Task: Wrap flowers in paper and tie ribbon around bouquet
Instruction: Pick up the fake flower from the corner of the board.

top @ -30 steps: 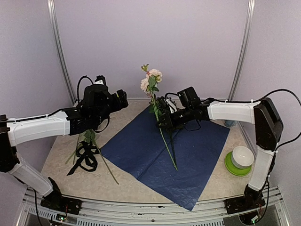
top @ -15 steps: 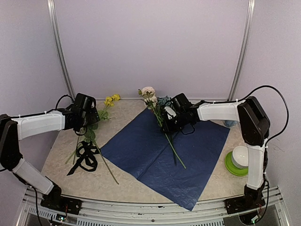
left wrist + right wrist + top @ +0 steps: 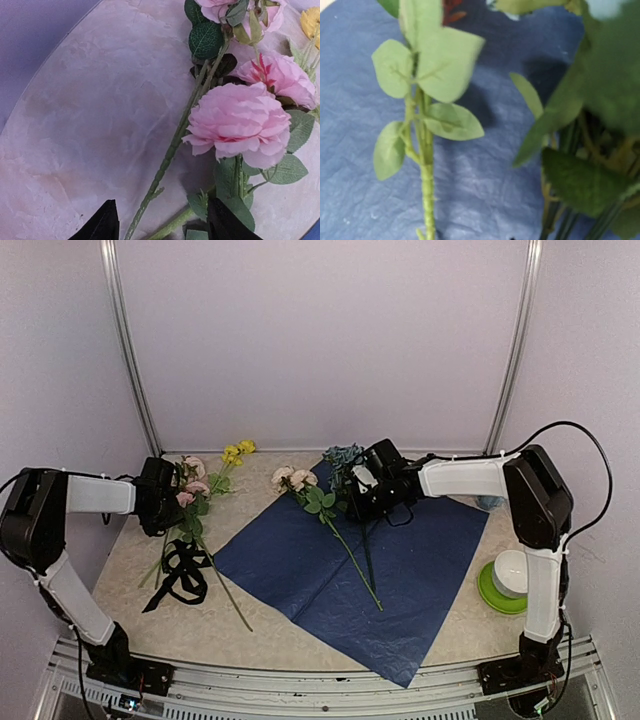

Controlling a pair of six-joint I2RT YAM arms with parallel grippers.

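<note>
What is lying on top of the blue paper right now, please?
Two flowers: a pink-bloomed stem and a blue-green one beside it. The right gripper hides the blue-green one's upper stem and the paper beneath.

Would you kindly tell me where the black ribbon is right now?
In the top view, the ribbon lies bunched on the left side of the table, just left of the paper and below the pink flowers.

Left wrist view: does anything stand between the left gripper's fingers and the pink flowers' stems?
Nothing visible does. The left gripper stands open, its fingers on either side of the green stems of the pink flowers, which lie on the bare table.
</note>
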